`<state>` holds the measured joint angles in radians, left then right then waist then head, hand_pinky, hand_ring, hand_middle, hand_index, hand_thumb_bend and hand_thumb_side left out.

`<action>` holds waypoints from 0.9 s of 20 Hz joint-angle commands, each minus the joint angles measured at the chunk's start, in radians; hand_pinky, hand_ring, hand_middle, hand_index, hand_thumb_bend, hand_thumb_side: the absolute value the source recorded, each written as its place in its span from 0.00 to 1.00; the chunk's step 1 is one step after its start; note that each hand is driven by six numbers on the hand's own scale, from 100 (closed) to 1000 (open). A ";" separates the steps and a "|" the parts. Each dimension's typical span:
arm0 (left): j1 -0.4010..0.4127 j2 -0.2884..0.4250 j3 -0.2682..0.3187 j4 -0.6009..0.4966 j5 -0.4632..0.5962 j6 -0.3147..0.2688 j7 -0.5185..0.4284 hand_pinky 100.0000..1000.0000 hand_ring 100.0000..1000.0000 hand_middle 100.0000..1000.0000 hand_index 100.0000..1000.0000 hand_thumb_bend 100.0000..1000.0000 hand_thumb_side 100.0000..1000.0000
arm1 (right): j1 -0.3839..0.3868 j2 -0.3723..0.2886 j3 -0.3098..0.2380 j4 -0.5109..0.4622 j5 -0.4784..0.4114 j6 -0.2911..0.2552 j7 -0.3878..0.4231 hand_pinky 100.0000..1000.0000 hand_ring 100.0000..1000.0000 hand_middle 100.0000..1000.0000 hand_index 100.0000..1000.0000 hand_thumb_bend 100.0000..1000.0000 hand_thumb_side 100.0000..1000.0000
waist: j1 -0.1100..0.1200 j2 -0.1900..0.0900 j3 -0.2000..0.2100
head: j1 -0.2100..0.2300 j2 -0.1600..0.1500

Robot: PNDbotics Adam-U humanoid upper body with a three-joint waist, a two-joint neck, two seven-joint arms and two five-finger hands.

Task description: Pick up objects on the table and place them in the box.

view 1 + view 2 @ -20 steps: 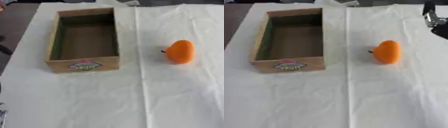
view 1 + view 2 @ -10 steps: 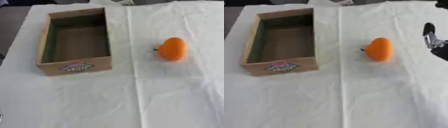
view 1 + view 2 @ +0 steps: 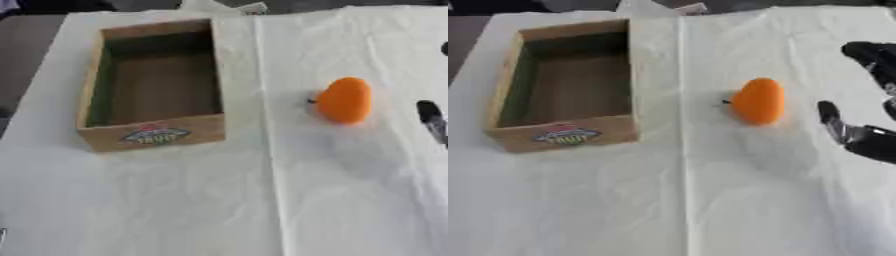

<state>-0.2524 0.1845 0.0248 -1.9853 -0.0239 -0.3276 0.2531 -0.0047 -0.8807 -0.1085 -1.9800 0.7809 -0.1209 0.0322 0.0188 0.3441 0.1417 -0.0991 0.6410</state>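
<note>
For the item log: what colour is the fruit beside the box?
Orange fruit, clearest in the right eye view.

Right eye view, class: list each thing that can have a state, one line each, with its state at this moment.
Wooden box: upright, open-topped, nothing inside.
Orange fruit: lying on the white cloth, outside the box, not held.
Right hand: open, to the right of the fruit, not touching it.
Left hand: not in view.

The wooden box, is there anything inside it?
Nothing shows inside the wooden box: only its bare brown bottom and greenish inner walls. The near wall hides a thin strip of the floor. The orange fruit lies outside, on the white cloth.
</note>
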 commanded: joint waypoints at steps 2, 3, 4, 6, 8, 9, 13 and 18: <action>-0.004 0.020 -0.006 -0.015 0.013 0.006 -0.011 0.31 0.54 0.57 0.63 0.00 0.93 | -0.018 -0.105 0.051 -0.020 -0.003 0.044 0.111 0.96 0.95 0.93 1.00 0.24 0.81 | -0.006 -0.029 0.003 | -0.010 -0.004; -0.004 0.020 -0.007 -0.015 0.016 0.007 -0.015 0.31 0.54 0.57 0.63 0.00 0.93 | -0.026 -0.118 0.062 -0.020 -0.012 0.060 0.134 0.96 0.95 0.92 1.00 0.24 0.82 | -0.007 -0.032 0.004 | -0.016 -0.005; -0.004 0.020 -0.009 -0.015 0.019 0.008 -0.018 0.31 0.54 0.57 0.63 0.00 0.93 | -0.035 -0.130 0.072 -0.020 -0.024 0.077 0.155 0.96 0.95 0.92 1.00 0.24 0.82 | -0.008 -0.033 0.006 | -0.023 -0.006; -0.004 0.019 -0.011 -0.015 0.023 0.011 -0.024 0.31 0.53 0.57 0.63 0.00 0.93 | -0.056 -0.146 0.085 -0.020 -0.046 0.109 0.186 0.96 0.95 0.92 1.00 0.24 0.81 | -0.010 -0.035 0.009 | -0.037 -0.009; -0.005 0.018 -0.014 -0.015 0.026 0.013 -0.029 0.31 0.54 0.57 0.63 0.00 0.93 | -0.081 -0.158 0.099 -0.020 -0.063 0.134 0.214 0.96 0.94 0.92 1.00 0.23 0.80 | -0.012 -0.036 0.012 | -0.048 -0.012; -0.006 0.018 -0.015 -0.015 0.028 0.014 -0.031 0.31 0.54 0.57 0.63 0.00 0.93 | -0.094 -0.162 0.105 -0.020 -0.071 0.144 0.226 0.95 0.94 0.91 1.00 0.23 0.80 | -0.012 -0.036 0.014 | -0.052 -0.013; -0.010 0.016 -0.019 -0.015 0.033 0.017 -0.040 0.31 0.54 0.57 0.63 0.00 0.94 | -0.146 -0.180 0.124 -0.020 -0.098 0.183 0.273 0.95 0.94 0.91 1.00 0.23 0.79 | -0.017 -0.035 0.020 | -0.065 -0.022; -0.010 0.016 -0.021 -0.015 0.034 0.021 -0.048 0.31 0.54 0.57 0.63 0.00 0.94 | -0.199 -0.212 0.157 -0.011 -0.129 0.224 0.356 0.94 0.94 0.91 1.00 0.25 0.79 | -0.021 -0.034 0.029 | -0.082 -0.028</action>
<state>-0.2554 0.1845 0.0041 -1.9853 0.0077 -0.3060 0.2099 -0.1934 -1.0474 0.0517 -1.9793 0.6643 0.0956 0.3690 -0.0003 0.3288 0.1711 -0.1755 0.6225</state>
